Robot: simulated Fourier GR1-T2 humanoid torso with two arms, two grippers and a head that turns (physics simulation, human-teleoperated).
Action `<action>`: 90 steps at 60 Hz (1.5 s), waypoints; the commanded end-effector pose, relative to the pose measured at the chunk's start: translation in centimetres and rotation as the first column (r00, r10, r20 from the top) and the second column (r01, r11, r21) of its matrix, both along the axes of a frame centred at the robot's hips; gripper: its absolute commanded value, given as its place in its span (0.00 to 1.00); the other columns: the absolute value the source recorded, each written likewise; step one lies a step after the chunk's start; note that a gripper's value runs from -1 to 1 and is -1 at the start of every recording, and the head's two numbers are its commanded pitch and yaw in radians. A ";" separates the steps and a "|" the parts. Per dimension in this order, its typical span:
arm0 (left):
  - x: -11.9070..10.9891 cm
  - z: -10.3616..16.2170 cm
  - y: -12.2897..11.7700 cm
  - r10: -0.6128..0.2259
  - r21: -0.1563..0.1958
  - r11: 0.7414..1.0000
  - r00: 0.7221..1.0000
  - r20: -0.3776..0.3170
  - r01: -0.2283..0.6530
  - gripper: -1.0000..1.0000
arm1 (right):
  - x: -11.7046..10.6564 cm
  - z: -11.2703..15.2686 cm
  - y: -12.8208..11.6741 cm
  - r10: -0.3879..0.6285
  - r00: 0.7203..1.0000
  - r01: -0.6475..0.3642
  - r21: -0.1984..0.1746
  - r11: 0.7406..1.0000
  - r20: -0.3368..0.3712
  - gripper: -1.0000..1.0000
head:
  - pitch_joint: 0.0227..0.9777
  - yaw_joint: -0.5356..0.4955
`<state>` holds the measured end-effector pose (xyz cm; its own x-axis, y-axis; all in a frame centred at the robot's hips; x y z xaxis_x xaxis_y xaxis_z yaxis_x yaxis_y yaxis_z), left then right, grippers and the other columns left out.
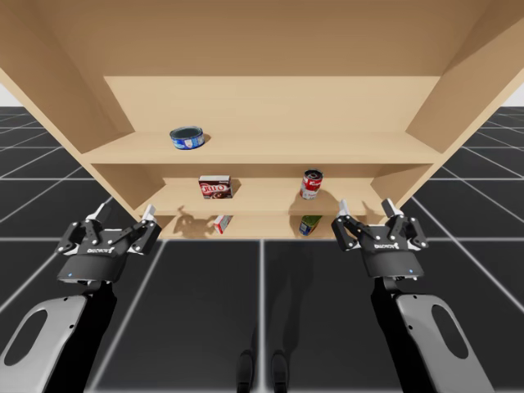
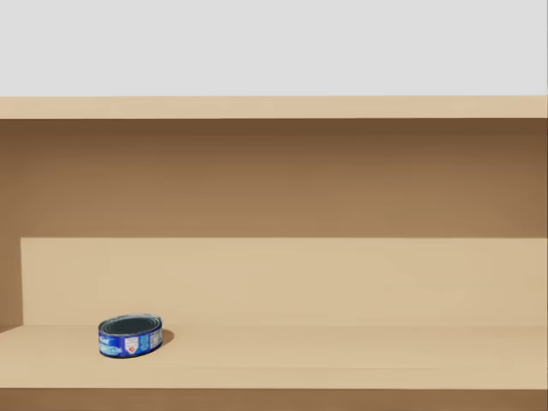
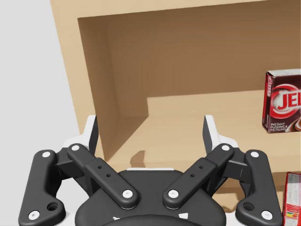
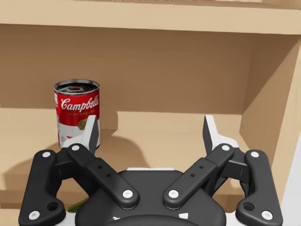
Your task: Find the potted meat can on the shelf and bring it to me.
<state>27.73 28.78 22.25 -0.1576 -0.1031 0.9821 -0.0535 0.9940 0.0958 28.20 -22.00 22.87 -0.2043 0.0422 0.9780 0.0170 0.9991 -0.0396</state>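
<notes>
High view showed the search step: left gripper (image 1: 124, 214) and right gripper (image 1: 366, 207) hung spread and empty before the tan wooden shelf (image 1: 262, 151); a small green-blue can (image 1: 309, 224) just right of centre, possibly the potted meat, wanted my right reach

flat can (image 1: 187, 137) on top shelf (image 1: 327, 149), box (image 1: 215, 187) left of tall can (image 1: 311, 184) below.
</notes>
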 end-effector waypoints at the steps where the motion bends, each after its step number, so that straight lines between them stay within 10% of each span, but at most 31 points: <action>1: 0.0 0.0 0.0 0.003 0.005 1.000 1.000 0.002 -0.003 0.00 | -0.1 -0.2 0.1 -0.030 1.000 0.030 0.013 0.999 0.001 0.00 | 0.03 0.53; 38: 0.1 -0.1 0.0 0.007 0.016 1.000 1.000 0.001 -0.007 0.00 | -0.1 0.1 0.1 0.005 1.000 -0.005 0.016 1.000 -0.015 0.00 | 0.43 0.51; 59: 0.0 -0.1 -0.3 -0.001 0.024 1.000 1.000 0.001 0.001 0.00 | -0.1 0.1 0.1 0.003 1.000 -0.003 0.013 1.000 -0.018 0.00 | 0.69 0.34; 90: 0.2 -0.2 -0.5 0.004 0.024 1.000 1.000 0.002 -0.004 0.00 | -1.5 0.6 0.9 0.034 0.999 -0.034 0.013 0.999 -0.031 0.00 | 0.74 0.28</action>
